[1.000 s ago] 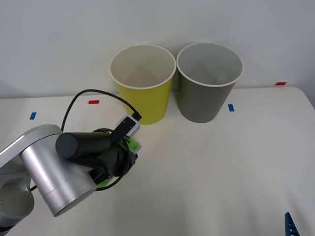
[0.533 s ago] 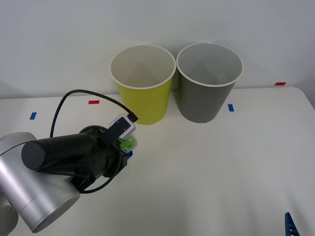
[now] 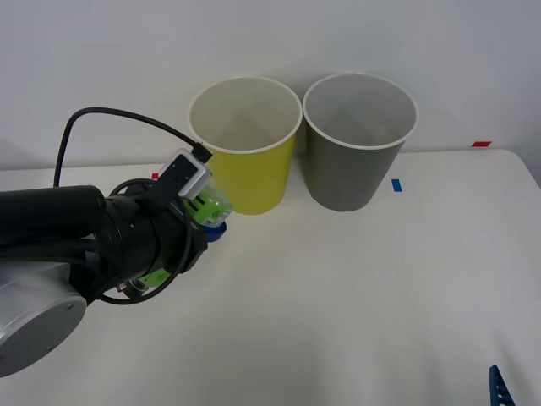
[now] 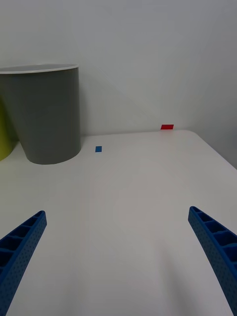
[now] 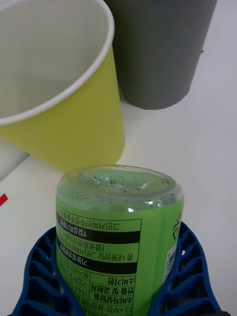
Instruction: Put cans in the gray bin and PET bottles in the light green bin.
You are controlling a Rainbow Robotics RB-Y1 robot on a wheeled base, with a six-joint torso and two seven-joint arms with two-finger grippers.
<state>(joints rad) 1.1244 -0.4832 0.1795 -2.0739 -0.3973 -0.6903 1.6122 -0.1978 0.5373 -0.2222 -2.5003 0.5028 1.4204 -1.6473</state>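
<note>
Light green bin and gray bin stand touching at counter rear; both mouths open. Counter right of the bottle-carrying left gripper bare.

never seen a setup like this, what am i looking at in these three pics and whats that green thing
This is a two-armed robot at a white table, seen by three cameras at once. The front view looks down from above the arms. The other two come from cameras on the wrists, so each shows that arm's own blue ribbed fingers.

On the table stand two round bins side by side: a light green bin and a gray bin, with small coloured tape marks around them.

The green thing is a PET bottle with a green printed label. The left gripper is shut around it and holds it up near the light green bin, its clear bottom end pointing towards the bins. The right gripper sits open and idle above bare table to the right of the gray bin.
</note>
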